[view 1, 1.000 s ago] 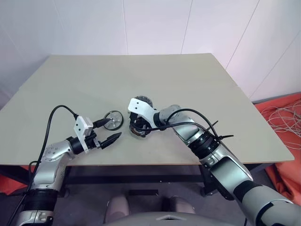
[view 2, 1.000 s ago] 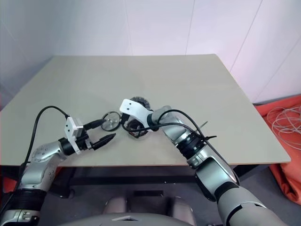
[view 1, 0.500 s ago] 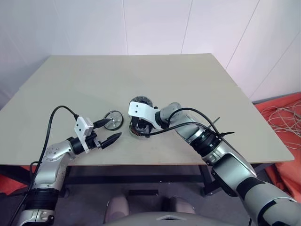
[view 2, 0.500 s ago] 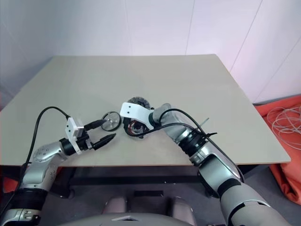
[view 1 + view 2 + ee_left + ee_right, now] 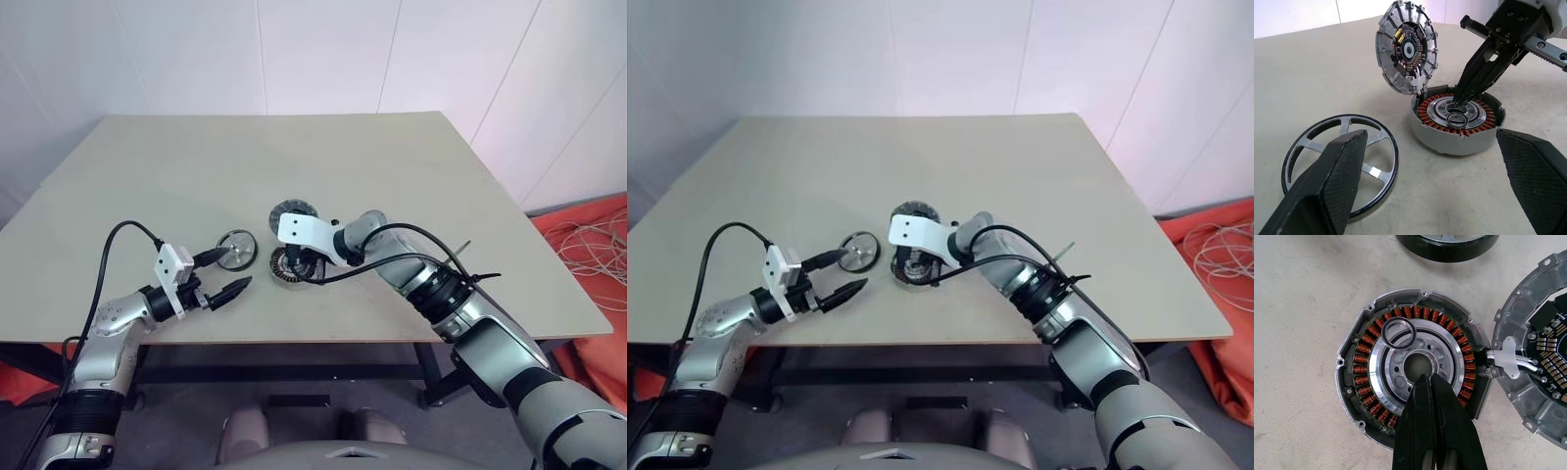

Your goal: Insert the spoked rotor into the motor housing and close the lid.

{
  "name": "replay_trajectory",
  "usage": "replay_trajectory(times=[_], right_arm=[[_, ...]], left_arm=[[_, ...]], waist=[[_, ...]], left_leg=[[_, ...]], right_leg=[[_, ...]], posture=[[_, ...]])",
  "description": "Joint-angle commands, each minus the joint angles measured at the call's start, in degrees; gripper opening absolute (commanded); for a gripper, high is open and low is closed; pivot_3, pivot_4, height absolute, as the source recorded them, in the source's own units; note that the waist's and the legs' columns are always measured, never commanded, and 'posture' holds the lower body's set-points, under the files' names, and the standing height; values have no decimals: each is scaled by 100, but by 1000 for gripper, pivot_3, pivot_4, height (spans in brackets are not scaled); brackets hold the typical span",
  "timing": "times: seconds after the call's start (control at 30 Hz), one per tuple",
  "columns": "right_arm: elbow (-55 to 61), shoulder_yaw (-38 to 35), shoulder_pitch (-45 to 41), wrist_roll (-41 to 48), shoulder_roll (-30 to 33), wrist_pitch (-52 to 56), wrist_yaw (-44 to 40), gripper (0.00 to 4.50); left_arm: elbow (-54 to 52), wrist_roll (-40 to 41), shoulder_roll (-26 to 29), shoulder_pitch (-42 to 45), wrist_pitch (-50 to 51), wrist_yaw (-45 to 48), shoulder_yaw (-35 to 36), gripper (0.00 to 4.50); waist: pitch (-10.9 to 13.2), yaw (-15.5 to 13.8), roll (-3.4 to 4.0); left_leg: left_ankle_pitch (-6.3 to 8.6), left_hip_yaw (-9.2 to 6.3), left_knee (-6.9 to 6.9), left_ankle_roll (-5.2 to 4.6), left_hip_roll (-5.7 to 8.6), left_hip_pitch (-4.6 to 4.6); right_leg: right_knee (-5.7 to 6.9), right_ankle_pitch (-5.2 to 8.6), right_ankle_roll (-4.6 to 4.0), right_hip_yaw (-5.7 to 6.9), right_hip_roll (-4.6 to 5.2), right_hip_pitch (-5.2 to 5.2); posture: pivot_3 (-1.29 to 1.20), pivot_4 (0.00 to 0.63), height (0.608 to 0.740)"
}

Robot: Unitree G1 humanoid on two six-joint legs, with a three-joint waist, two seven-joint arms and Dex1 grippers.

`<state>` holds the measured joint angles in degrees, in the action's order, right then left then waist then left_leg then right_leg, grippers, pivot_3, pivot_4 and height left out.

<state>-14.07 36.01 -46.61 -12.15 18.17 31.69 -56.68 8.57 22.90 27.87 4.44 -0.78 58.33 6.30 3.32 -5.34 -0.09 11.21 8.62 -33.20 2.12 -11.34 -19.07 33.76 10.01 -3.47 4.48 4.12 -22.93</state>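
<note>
The motor housing (image 5: 1359, 382) lies open on the table, coppery windings around a silver centre. My right gripper (image 5: 1427, 380) is shut and empty, its tips over the centre hole. The lid (image 5: 1408, 46) stands tilted up at the housing's far edge, inner face showing, joined to it by white wires (image 5: 1508, 357). The spoked rotor (image 5: 1339, 161), silver with a black rim, lies flat just left of the housing (image 5: 289, 264). My left gripper (image 5: 233, 268) hovers open beside the rotor (image 5: 236, 250), level and pointing at the housing, holding nothing.
A small thin black ring (image 5: 1399, 333) rests loose on the housing's silver centre. The beige table (image 5: 392, 166) has its front edge close behind my left gripper. Orange cloth (image 5: 598, 294) and white cables lie on the floor at the right.
My right gripper has shifted slightly to the right over the housing and rolled a little, uncovering more of the windings. The left arm, rotor and lid have kept still.
</note>
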Motion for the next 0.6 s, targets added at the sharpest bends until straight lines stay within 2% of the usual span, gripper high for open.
replay_trajectory(times=[0.03,0.23,0.6], right_arm=[[70,-173,-167,-67,114,-27,-6,23],[533,-636,-137,491,-148,443,-149,23],[644,-683,198,815,-531,440,-64,23]], left_arm=[[-103,19,13,124,-74,2,16,4500],[-233,24,15,114,15,-50,-2,4500],[-330,39,45,121,121,-93,3,4500]], waist=[[0,-4,0],[0,-1,1],[0,1,1]], left_leg=[[0,0,0,0,0,0],[0,0,0,0,0,-1],[0,-1,1,0,-1,0]], right_leg=[[0,0,0,0,0,0],[1,0,0,0,0,-1],[3,0,0,0,0,-4]], posture=[[0,0,740],[0,0,740],[0,0,740]])
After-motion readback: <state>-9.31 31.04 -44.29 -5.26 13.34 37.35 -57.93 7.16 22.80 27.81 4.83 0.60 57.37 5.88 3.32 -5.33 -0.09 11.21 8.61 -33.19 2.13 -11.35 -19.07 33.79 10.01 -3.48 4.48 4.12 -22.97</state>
